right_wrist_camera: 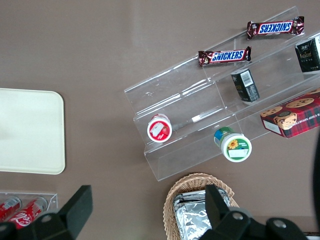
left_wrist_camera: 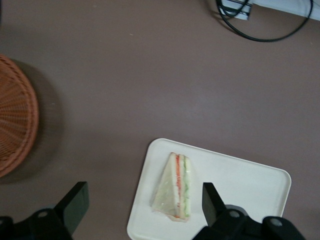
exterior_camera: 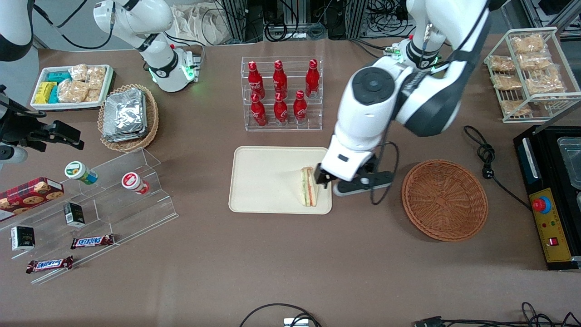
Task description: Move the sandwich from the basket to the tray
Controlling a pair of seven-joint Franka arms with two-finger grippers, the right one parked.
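The sandwich (exterior_camera: pixel 309 186), a pale triangular wedge with orange and green layers, lies on the cream tray (exterior_camera: pixel 268 179) near the tray's edge toward the working arm's end. My left gripper (exterior_camera: pixel 323 178) is open and empty, well above and beside the sandwich. In the left wrist view the sandwich (left_wrist_camera: pixel 176 187) lies on the tray (left_wrist_camera: pixel 240 180) between the gripper's (left_wrist_camera: pixel 143 192) wide-apart fingers, touching neither. The reddish-brown basket (exterior_camera: pixel 445 200) is empty, beside the tray toward the working arm's end; its rim also shows in the left wrist view (left_wrist_camera: pixel 15 120).
A clear rack of red bottles (exterior_camera: pixel 282 93) stands farther from the front camera than the tray. A black cable (exterior_camera: pixel 485 154) and a control box (exterior_camera: pixel 549 195) lie past the basket. A tan basket of foil packets (exterior_camera: pixel 129 116) and an acrylic shelf (exterior_camera: pixel 104 200) sit toward the parked arm's end.
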